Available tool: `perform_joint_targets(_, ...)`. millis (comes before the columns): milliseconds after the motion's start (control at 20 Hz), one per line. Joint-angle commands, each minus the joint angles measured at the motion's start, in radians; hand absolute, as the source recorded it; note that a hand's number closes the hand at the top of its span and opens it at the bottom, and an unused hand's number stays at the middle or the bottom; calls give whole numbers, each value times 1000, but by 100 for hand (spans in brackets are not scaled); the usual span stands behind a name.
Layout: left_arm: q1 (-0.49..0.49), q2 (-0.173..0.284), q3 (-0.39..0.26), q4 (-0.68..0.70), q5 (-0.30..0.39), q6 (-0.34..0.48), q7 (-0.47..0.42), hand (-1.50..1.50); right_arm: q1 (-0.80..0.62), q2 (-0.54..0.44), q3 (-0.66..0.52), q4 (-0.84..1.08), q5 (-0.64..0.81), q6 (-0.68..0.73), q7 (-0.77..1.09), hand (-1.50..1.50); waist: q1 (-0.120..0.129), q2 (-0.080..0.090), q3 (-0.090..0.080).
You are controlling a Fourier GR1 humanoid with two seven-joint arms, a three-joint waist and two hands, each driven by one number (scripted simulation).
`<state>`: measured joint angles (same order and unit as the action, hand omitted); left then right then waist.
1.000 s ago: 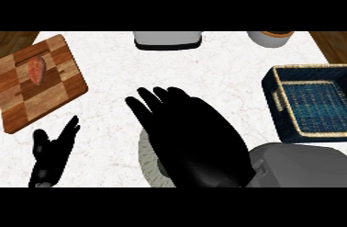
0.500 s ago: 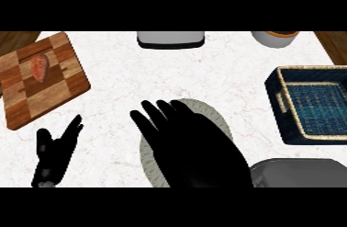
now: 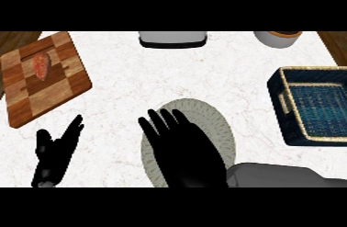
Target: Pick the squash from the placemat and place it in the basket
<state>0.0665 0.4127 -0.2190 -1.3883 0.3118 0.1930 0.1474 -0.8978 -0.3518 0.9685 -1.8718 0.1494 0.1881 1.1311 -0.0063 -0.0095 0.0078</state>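
A pale grey-green oval placemat (image 3: pixel 211 116) lies on the marble counter at the lower middle. My right hand (image 3: pixel 183 152) is spread flat over its left and near part, fingers straight and pointing away from me, and it hides most of the mat. No squash shows anywhere; whatever lies under the hand is hidden. The dark blue basket (image 3: pixel 278 112) with a tan rim stands at the right edge, well apart from the hand. My left hand (image 3: pixel 58 152) rests open at the lower left.
A wooden cutting board (image 3: pixel 64 86) with a reddish piece of food (image 3: pixel 42 65) lies at the upper left. A grey appliance (image 3: pixel 171 38) and a white cup (image 3: pixel 278 37) stand along the far edge.
My right hand has drawn back toward the view's lower edge, uncovering the far half of the placemat. The left hand has barely shifted.
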Motion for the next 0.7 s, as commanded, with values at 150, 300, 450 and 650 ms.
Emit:
perform_joint_targets(150,46,-44,-38,2,-34,43,65,0,63,81,38,26,83,15,160,-150,3,5,-8)
perform_joint_targets(300,-23,-24,-1,58,-10,-15,77,0,121,63,49,123,161,-10,22,-150,3,10,-8)
perform_joint_targets(450,77,-36,-26,-36,-35,18,72,0,189,25,33,69,186,2,1,-150,8,7,-7)
perform_joint_targets(650,-8,-18,26,53,-20,-36,74,0,256,100,107,171,311,-48,-69,-150,5,10,-8)
